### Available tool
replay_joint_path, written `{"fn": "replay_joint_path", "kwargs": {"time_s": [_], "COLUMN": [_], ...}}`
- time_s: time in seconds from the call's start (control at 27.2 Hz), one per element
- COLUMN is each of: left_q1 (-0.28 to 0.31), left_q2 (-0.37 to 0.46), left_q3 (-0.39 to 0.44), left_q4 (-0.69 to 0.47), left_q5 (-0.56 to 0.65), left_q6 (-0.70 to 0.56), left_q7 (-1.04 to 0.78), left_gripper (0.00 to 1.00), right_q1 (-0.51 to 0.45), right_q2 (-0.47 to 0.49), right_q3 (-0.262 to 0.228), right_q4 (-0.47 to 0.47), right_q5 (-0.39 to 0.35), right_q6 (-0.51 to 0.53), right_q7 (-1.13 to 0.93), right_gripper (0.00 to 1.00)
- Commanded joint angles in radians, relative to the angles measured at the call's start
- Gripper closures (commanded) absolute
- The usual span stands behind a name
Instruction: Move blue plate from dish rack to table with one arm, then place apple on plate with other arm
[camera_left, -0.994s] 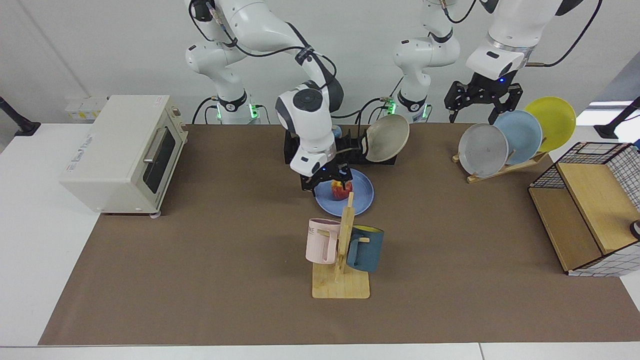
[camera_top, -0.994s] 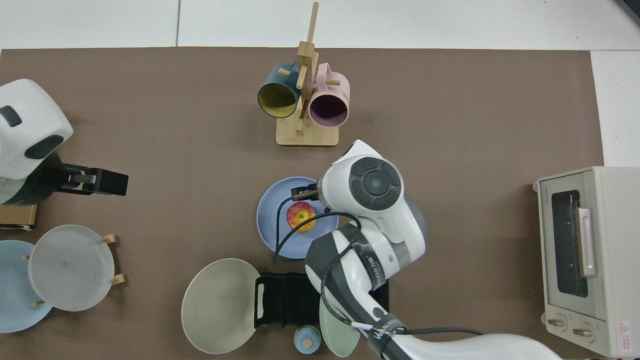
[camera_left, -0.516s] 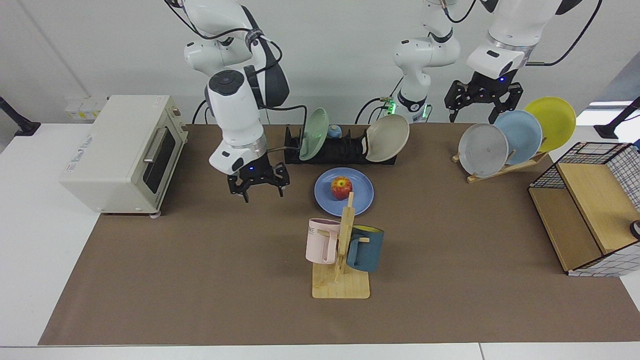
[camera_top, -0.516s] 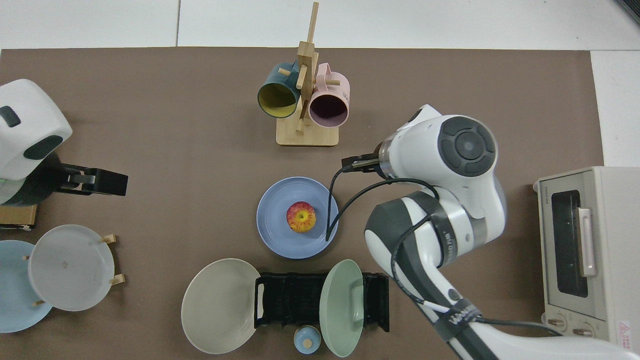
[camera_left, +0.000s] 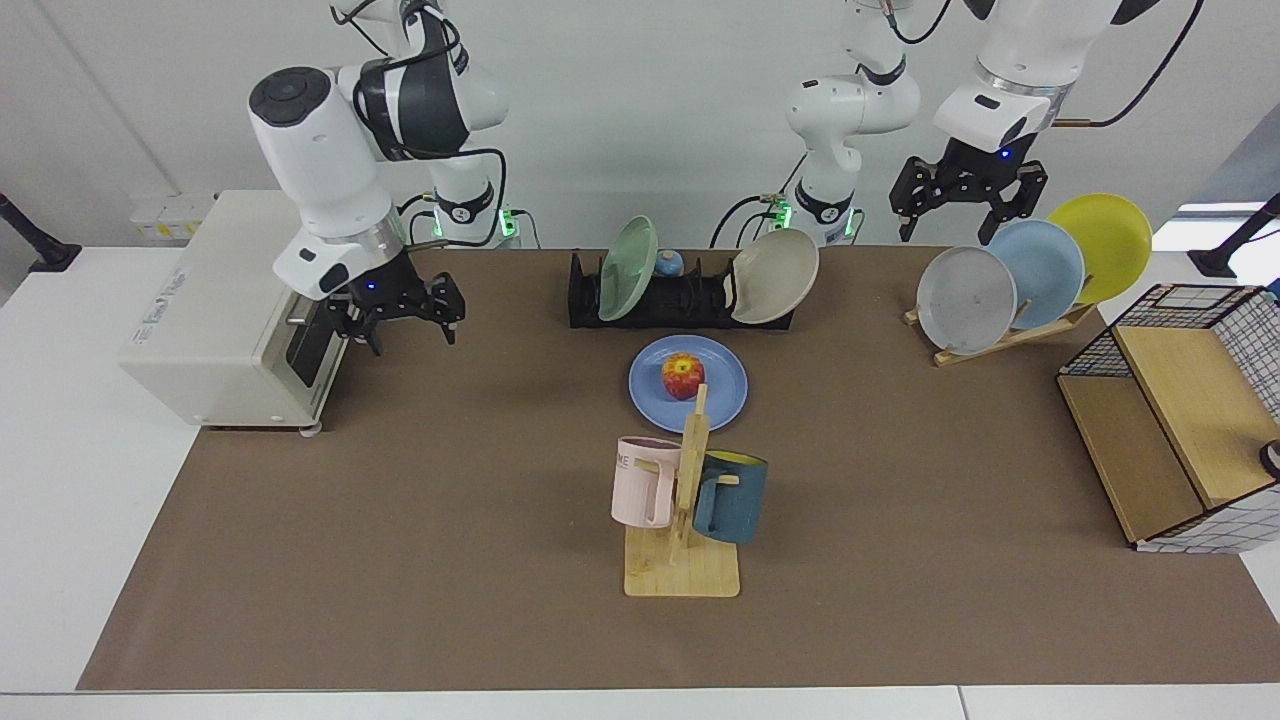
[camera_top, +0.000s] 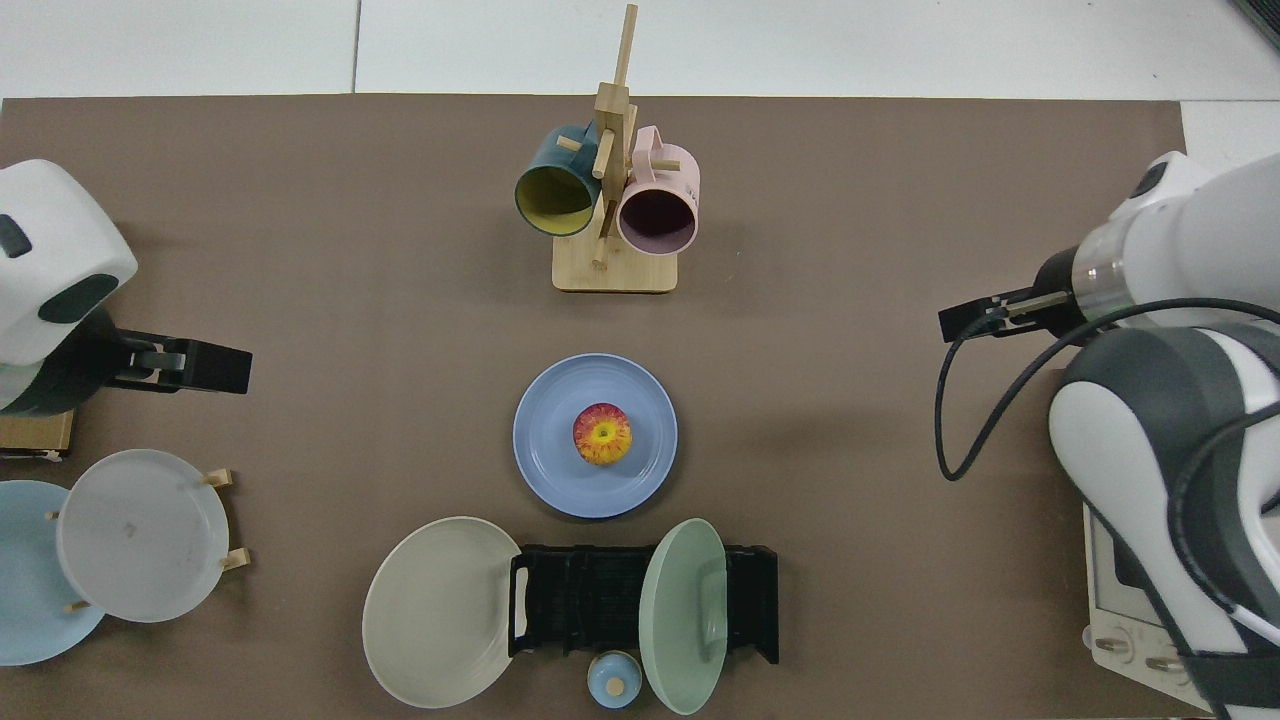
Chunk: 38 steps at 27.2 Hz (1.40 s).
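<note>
1. Since the table (camera_left: 420, 560) already bears the blue plate (camera_left: 715, 392), flat in front of the dish rack (camera_left: 680, 300), I judge both steps done.
2. The apple (camera_left: 682, 376) sits at the plate's middle.
3. My right gripper (camera_left: 398, 310) hangs empty by the toaster oven (camera_left: 230, 300), fingers spread.
4. My left gripper (camera_left: 968, 195) waits spread above the wooden plate stand (camera_left: 1010, 335).
5. Next I need only park clear; there is ample bare mat around.
</note>
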Motion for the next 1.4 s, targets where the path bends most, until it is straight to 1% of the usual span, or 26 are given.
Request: {"fn": "replay_joint_path", "kwargs": {"time_s": [0.0, 0.15, 0.26, 0.37, 1.36], "left_q1": [-0.005, -0.005, -0.005, -0.005, -0.003], "left_q2": [-0.013, -0.013, -0.013, -0.013, -0.013], "left_q3": [0.005, 0.007, 0.007, 0.005, 0.008], "left_q4": [0.004, 0.004, 0.004, 0.004, 0.004], "left_q5": [0.001, 0.0, 0.0, 0.0, 0.0], "left_q6": [-0.017, -0.017, -0.017, -0.017, -0.017], "left_q7": [-0.002, -0.002, -0.002, -0.002, -0.002], "left_gripper": [0.0, 0.0, 0.0, 0.0, 0.0], "right_q1": [-0.036, -0.042, -0.067, -0.079, -0.081], "right_q2": [-0.07, -0.108, -0.128, -0.136, -0.136], "right_q3": [0.015, 0.013, 0.018, 0.021, 0.019], "right_q4": [-0.013, -0.013, -0.016, -0.022, -0.023], "right_q5": [-0.025, -0.029, -0.031, -0.031, -0.029], "right_q6": [-0.079, -0.153, -0.193, -0.19, -0.181], "right_q7": [-0.029, -0.027, -0.026, -0.021, -0.02], "right_gripper": [0.0, 0.0, 0.0, 0.0, 0.0]}}
